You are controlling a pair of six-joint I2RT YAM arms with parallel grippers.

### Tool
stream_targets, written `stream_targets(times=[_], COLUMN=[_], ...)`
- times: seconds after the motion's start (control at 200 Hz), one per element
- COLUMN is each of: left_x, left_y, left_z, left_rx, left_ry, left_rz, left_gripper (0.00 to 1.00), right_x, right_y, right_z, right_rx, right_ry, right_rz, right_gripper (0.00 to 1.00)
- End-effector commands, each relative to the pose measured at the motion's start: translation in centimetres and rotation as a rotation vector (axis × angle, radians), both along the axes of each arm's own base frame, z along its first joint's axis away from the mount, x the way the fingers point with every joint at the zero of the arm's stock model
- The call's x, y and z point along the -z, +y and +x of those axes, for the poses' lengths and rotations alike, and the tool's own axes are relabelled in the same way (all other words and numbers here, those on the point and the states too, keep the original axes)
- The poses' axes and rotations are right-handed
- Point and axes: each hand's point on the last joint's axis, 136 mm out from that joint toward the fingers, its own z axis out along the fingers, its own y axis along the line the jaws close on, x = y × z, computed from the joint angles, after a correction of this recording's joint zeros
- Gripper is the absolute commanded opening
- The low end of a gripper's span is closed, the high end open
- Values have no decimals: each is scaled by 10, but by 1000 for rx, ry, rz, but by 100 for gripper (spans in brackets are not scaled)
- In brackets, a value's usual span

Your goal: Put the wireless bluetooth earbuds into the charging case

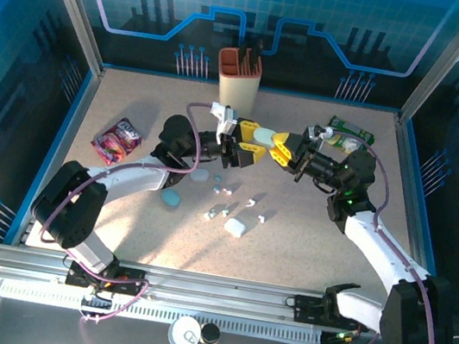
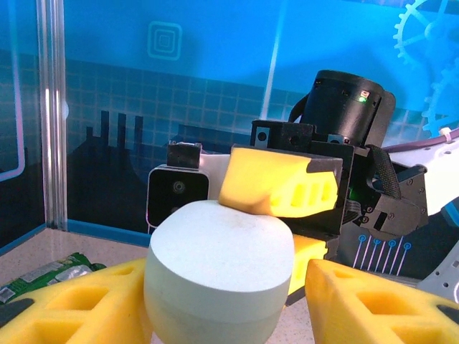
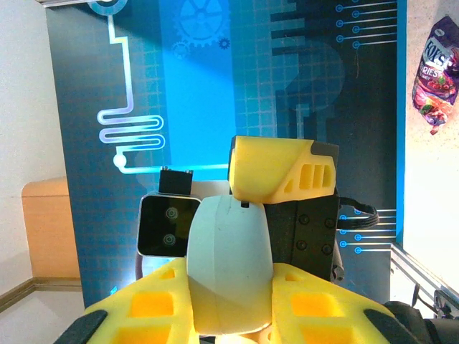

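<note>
The right gripper (ribbed yellow plastic) pinches a smooth, pebble-rounded pale charging case. The left gripper brackets it, grip unclear.

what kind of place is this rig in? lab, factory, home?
Looks like a robot lab test cell, not a home: speckled beige tabletop boxed in by blue circuit-print wall panels, two white-and-black robot arms bolted to a metal rail, staged props like a purple snack pouch.
</note>
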Motion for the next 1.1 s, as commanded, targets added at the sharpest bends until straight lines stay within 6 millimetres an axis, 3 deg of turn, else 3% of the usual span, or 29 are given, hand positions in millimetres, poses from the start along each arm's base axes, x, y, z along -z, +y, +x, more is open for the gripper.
stream_targets(times=[0.0,0.42,0.78,0.865,0.945,1.091], left_x=[-9,-7,-9,-10,-10,-10], left_y=[-4,-5,-6,-5,-5,-5], left_z=[-6,-4,-6,-6,-7,-7], left_rx=[44,36,47,47,47,45], left_ry=[-46,-60,-60,-63,-64,-67], left_rz=[-1,7,6,7,10,13], left_gripper=[55,55,38,39,47,48], right_x=[-27,-24,-17,-14,-12,-11], right_y=[-5,-3,-3,-2,-2,-2], right_z=[-2,-1,-2,-3,-3,-3], right_rx=[16,7,4,-1,-3,-7], right_ry=[-78,-68,-46,-39,-30,-29], right_rz=[30,31,22,14,10,6], right_gripper=[15,15,15,15,15,15])
